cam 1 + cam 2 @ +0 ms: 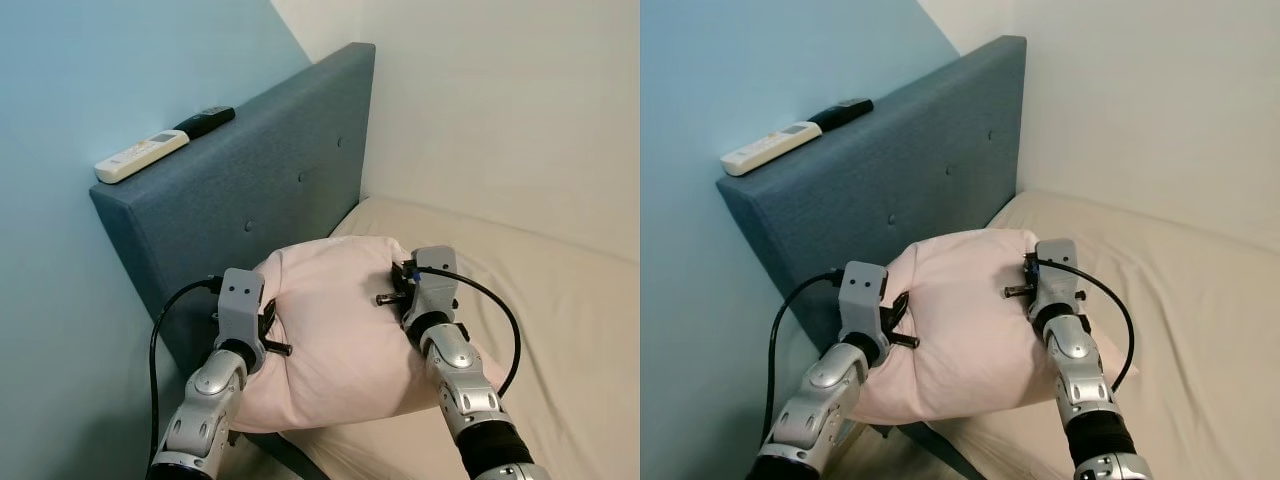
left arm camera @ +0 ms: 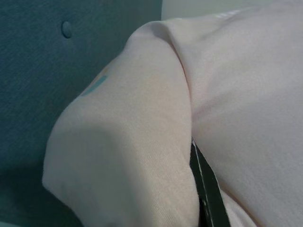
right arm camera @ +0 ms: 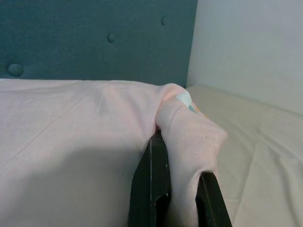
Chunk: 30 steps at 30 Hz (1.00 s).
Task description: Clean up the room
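Your two hands grip a pink pillow (image 1: 340,330) at the head of the bed (image 1: 560,330), just in front of the blue headboard (image 1: 250,190). At far left, a white remote (image 1: 140,156) and a black remote (image 1: 204,121) lie end to end along the headboard's top edge, against the blue wall (image 1: 90,70).

Your left hand (image 1: 262,322) pinches the pillow's left corner; in the left wrist view a fold of pink cloth bulges over one black finger (image 2: 208,189), with the headboard's button tufts behind it.

The pillow lies between your arms, its far edge near the headboard, its underside above the beige sheet.

Your right hand (image 1: 404,292) is closed on the pillow's right corner: the right wrist view shows a bunched ridge of fabric clamped between both black fingers (image 3: 151,189), a small coloured print on the cloth just above them.

To the right, the cream wall (image 1: 500,100) meets the mattress.
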{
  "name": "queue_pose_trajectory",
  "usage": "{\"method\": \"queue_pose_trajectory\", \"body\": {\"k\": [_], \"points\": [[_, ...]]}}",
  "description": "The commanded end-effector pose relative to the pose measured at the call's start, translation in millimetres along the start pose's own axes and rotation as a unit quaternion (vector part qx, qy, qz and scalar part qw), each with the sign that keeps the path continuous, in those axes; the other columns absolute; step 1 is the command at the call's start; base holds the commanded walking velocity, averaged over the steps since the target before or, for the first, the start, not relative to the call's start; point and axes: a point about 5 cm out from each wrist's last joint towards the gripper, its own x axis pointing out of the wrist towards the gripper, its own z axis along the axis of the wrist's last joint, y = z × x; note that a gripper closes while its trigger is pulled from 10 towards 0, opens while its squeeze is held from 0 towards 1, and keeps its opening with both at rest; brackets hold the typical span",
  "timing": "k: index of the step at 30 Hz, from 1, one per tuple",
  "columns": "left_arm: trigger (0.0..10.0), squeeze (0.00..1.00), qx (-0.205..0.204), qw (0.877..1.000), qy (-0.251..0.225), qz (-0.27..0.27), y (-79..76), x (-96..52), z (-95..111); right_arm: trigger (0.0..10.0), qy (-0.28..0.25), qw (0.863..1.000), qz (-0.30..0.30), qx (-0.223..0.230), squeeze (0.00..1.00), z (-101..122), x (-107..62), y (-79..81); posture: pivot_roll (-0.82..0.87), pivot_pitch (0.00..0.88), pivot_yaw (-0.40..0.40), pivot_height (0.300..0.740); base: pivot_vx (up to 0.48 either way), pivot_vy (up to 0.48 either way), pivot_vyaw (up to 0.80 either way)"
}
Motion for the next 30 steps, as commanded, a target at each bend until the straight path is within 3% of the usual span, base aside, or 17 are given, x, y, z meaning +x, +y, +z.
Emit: {"method": "queue_pose_trajectory", "body": {"k": [1,16,30], "points": [[10.0,0.0,0.01,0.999,-0.029,0.009,4.1,1.9,11.8,10.0,-0.023,1.0,-0.009,0.0,0.0,6.8,0.2,-3.3,-0.01,0.067,0.032,0.74,0.0,0.0,0.0],[10.0,0.0,0.004,1.0,-0.024,0.012,5.0,0.8,9.7,10.0,-0.024,1.0,-0.005,-0.001,0.0,7.3,0.9,-2.6,-0.01,0.058,0.025,0.74,0.0,0.0,0.0],[10.0,0.0,0.01,1.0,-0.016,0.01,5.4,1.2,8.8,10.0,-0.024,1.0,-0.005,0.0,0.0,7.9,1.6,-2.3,-0.01,0.061,0.026,0.74,0.0,0.358,0.0]]}}
